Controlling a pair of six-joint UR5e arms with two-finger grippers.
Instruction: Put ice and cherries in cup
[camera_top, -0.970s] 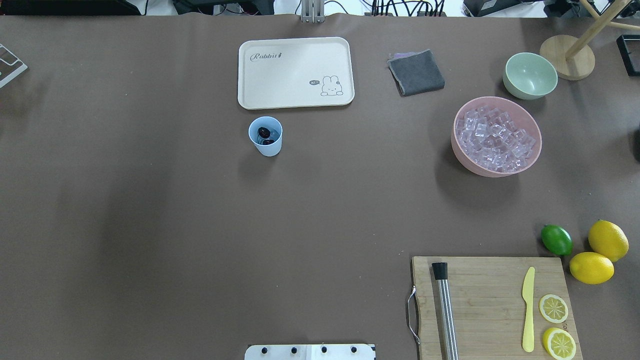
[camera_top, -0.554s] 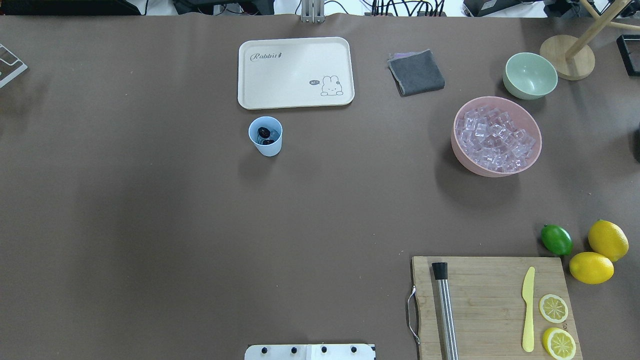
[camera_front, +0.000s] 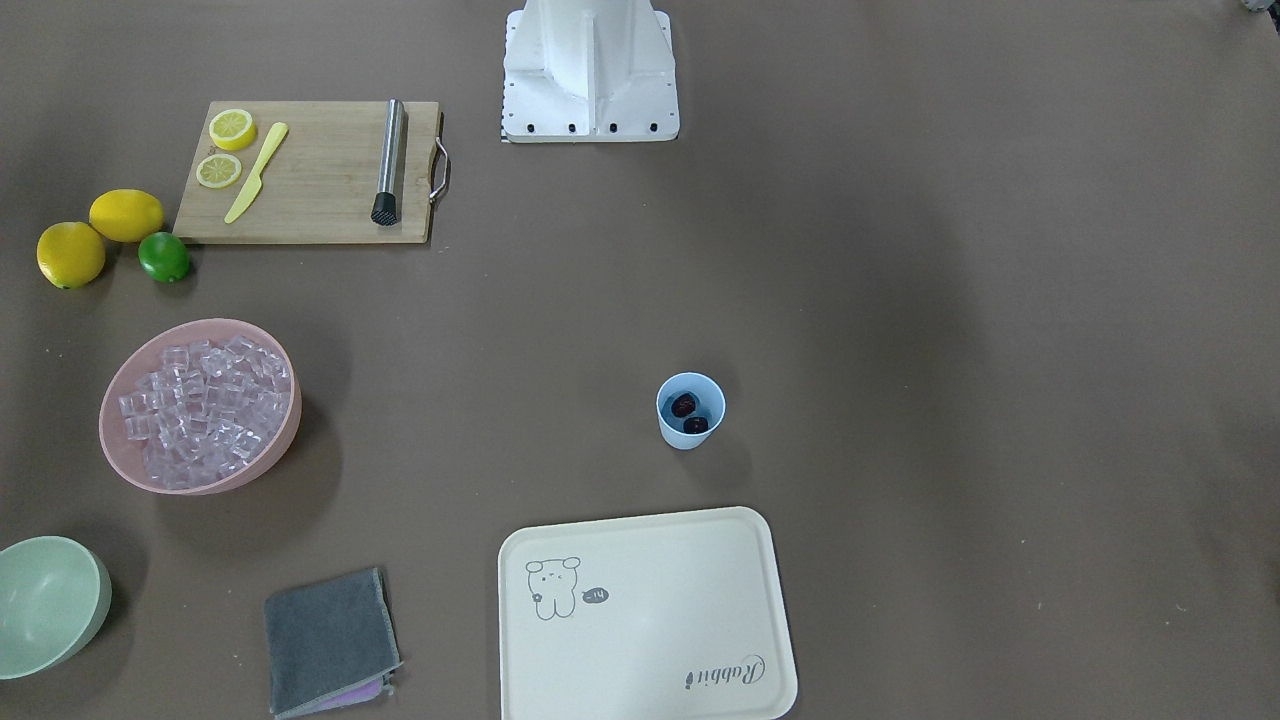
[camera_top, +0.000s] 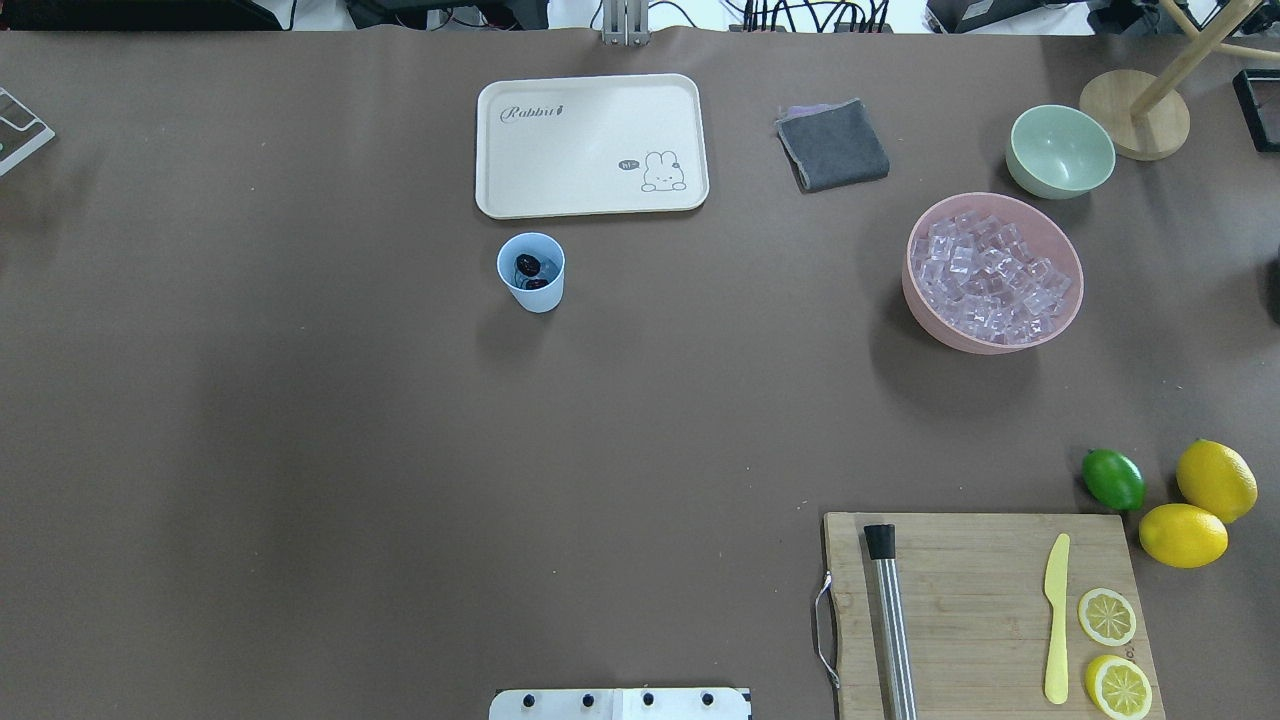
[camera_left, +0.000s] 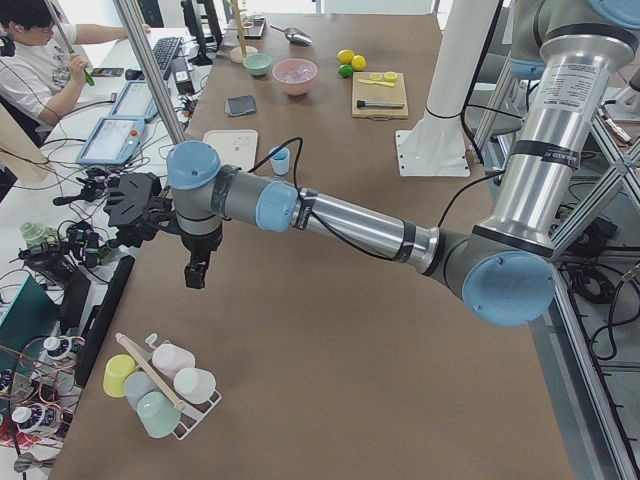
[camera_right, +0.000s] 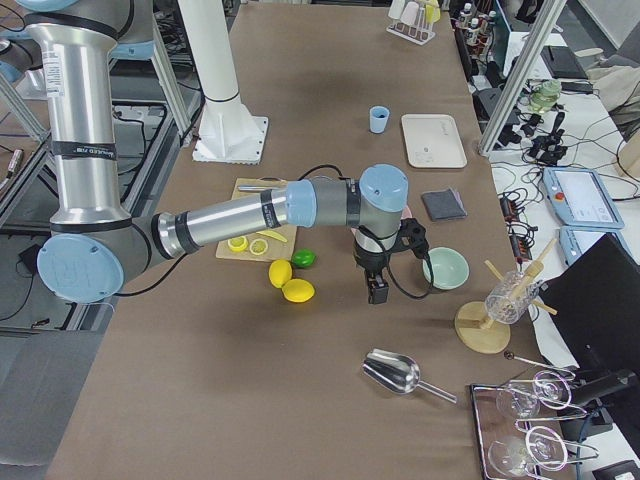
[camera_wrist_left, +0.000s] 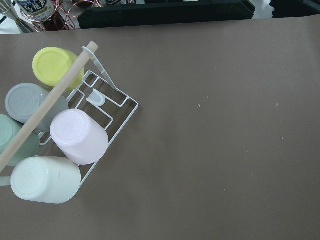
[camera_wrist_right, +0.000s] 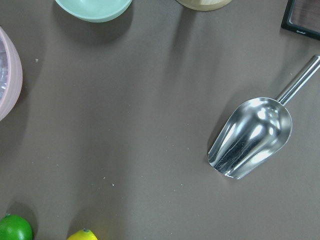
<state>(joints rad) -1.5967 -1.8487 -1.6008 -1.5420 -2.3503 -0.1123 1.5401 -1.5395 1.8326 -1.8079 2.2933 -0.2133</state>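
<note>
The light-blue cup (camera_top: 531, 272) stands upright just in front of the cream tray, but behind it in the front-facing view (camera_front: 690, 410). The two dark cherries (camera_top: 528, 266) lie inside it. I cannot tell whether ice is in the cup. The ice (camera_top: 990, 275) fills the pink bowl (camera_top: 1000, 345) at the right. My left gripper (camera_left: 197, 272) hangs over the table's left end, far from the cup. My right gripper (camera_right: 377, 290) hangs over the right end near the bowls. Both show only in the side views, so I cannot tell whether they are open or shut.
A cream rabbit tray (camera_top: 590, 145), a grey cloth (camera_top: 832, 145) and a pale green bowl (camera_top: 1060, 150) lie at the back. A cutting board (camera_top: 980, 610) holds a muddler, knife and lemon slices, with a lime and lemons beside it. A metal scoop (camera_wrist_right: 250, 137) and a cup rack (camera_wrist_left: 60, 135) lie at the table's ends.
</note>
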